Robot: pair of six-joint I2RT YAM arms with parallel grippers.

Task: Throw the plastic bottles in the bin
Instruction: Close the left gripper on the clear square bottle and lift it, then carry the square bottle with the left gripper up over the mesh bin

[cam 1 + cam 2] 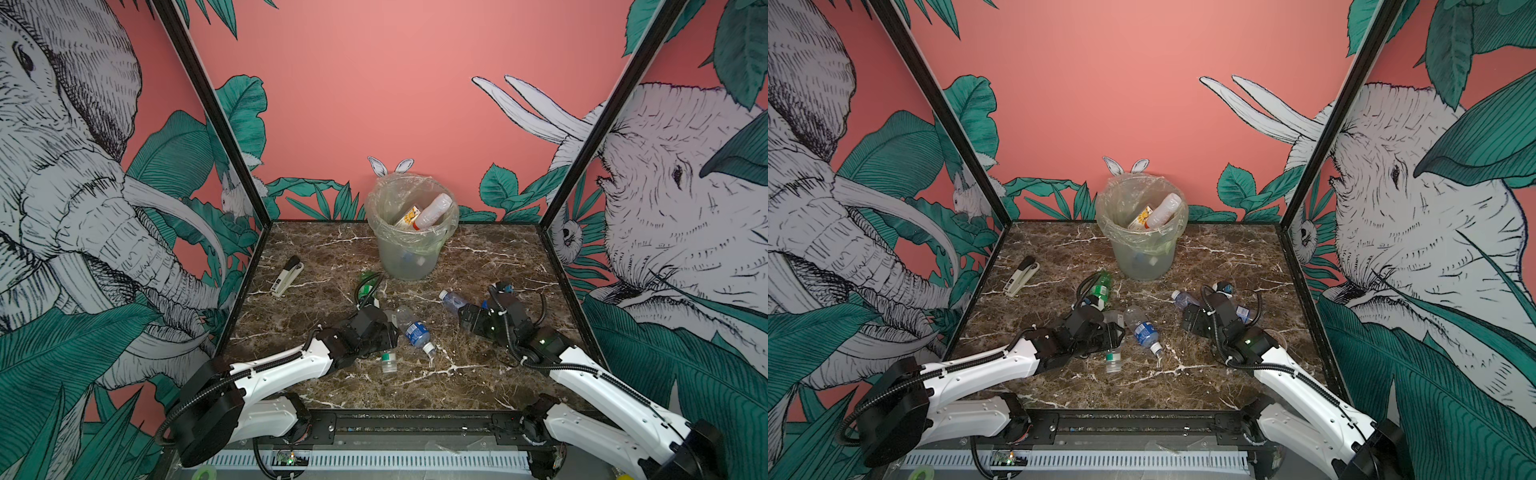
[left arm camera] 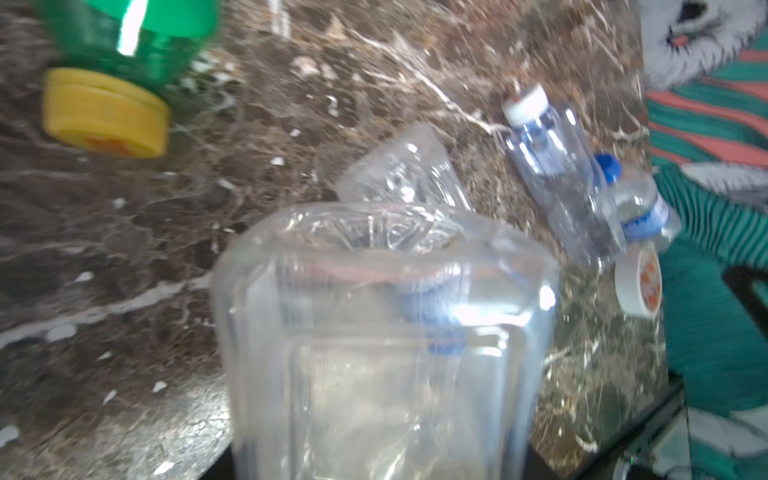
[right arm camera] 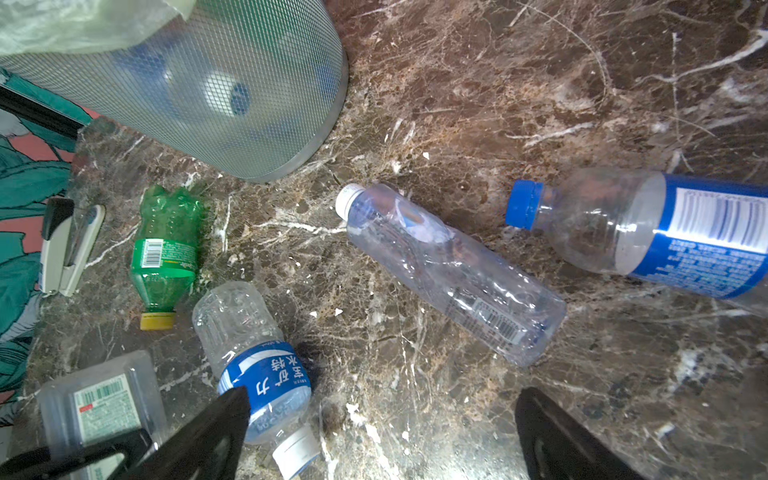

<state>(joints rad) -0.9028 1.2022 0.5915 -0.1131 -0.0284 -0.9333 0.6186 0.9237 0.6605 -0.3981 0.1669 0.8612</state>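
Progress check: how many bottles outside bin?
5: square one in left fingers; green near bin; blue-label beside left arm; white-cap, blue-cap by right fingers. Arms may hide more.

You've got a white-and-black stapler (image 1: pixel 286 276) lying on the far left of the brown marble tabletop (image 1: pixel 478 386), off on its own. The back wall (image 1: pixel 374 83) is pink with green leaves along the bottom, and the side walls have an elephant, a rhino and green leaves.
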